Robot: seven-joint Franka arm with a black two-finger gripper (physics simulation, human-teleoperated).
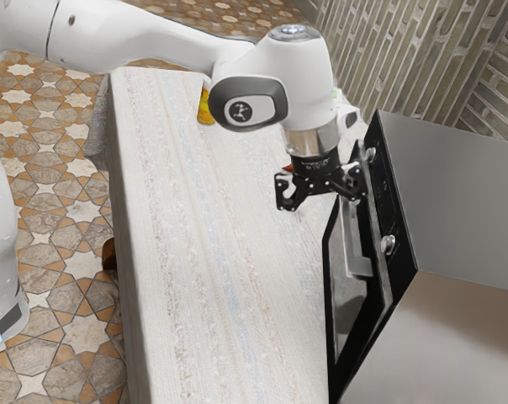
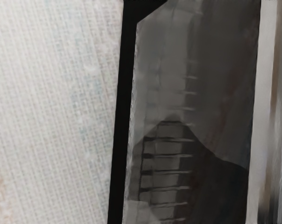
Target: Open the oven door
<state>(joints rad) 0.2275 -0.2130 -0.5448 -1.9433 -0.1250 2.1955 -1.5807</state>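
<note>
In the exterior view the black gripper (image 1: 321, 192) hangs open above the table's edge, at the far part of the oven's front. One of its fingers is on the table side, the other close by the oven door (image 1: 348, 311). Whether that finger touches the door cannot be told. The door has a dark window, a black frame and a silver strip along its upper part. In the wrist view the door's dark glass (image 2: 215, 93) lies below my hand, with the silver strip (image 2: 261, 116) alongside. Whether the door stands slightly ajar is unclear.
The oven body (image 1: 464, 202) has a steel top and knobs (image 1: 388, 244) on its black panel. A pale cloth-covered table (image 1: 212, 278) lies before it. A yellow object (image 1: 205, 108) sits near the far edge, and a small red thing (image 1: 288, 168) is partly behind the gripper.
</note>
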